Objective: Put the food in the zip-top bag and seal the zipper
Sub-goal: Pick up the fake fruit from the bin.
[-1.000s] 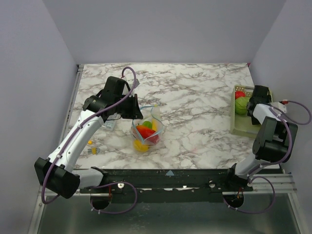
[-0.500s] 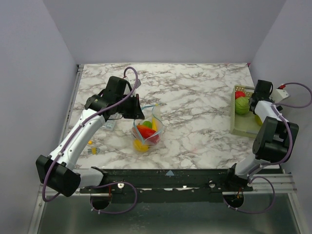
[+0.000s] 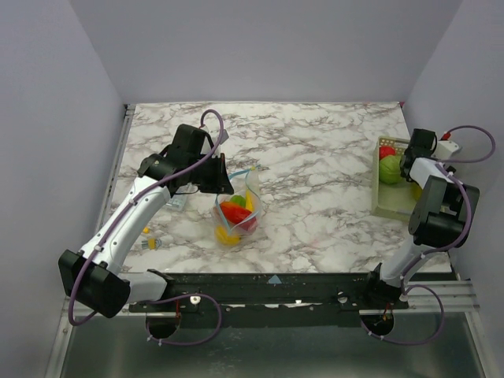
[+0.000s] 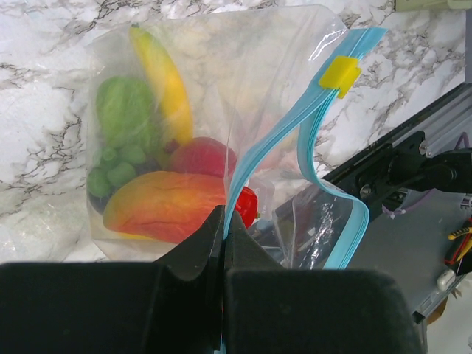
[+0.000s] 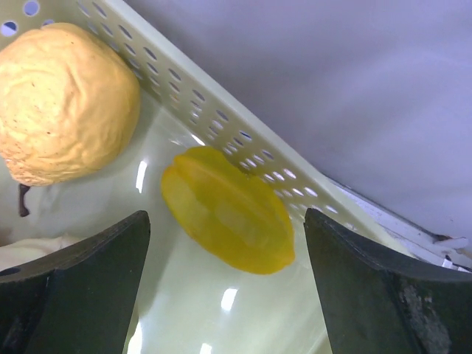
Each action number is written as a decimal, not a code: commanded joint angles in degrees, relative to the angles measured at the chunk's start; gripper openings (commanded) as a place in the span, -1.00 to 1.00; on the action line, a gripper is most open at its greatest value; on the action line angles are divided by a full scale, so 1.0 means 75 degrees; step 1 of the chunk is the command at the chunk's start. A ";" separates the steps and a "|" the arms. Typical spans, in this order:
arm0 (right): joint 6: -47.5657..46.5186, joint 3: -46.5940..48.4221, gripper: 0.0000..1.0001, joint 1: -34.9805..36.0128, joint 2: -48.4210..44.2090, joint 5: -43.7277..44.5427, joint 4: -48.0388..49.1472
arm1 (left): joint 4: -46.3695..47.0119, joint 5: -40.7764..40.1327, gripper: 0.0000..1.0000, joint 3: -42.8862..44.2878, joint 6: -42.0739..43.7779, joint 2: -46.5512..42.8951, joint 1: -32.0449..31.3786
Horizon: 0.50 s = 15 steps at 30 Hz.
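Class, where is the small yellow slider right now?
In the left wrist view the yellow slider sits upper right on the teal zipper, up the strip from where the left pincer pinches it.

1. In your left wrist view, the left end effector filled the bottom of the frame. Its closed fingers covered the lower edge of the zip-top bag and the stretch of zipper pinched between them.
2. The food overlapped inside the bag, so you could not count the pieces.
3. In your right wrist view, the spread fingers of the right end effector were cut off by the bottom edge, and the basket ran past the frame.
4. A pale lump at lower left sat mostly behind one finger and could not be identified.
5. From above, the yellow bits on the worktop were too small to name, and the left arm covered part of a flat packet.
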 commanded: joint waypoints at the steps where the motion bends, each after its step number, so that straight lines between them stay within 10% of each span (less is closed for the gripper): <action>1: -0.0266 0.0342 0.77 -0.0111 0.0489 -0.0113 -0.0120 | 0.0034 0.0169 -1.00 0.0188 0.0008 0.0073 -0.0046; 15: -0.0151 0.0388 0.62 -0.0176 0.1029 -0.0500 0.0016 | -0.0083 0.0100 -1.00 0.0529 -0.0051 0.0383 -0.0276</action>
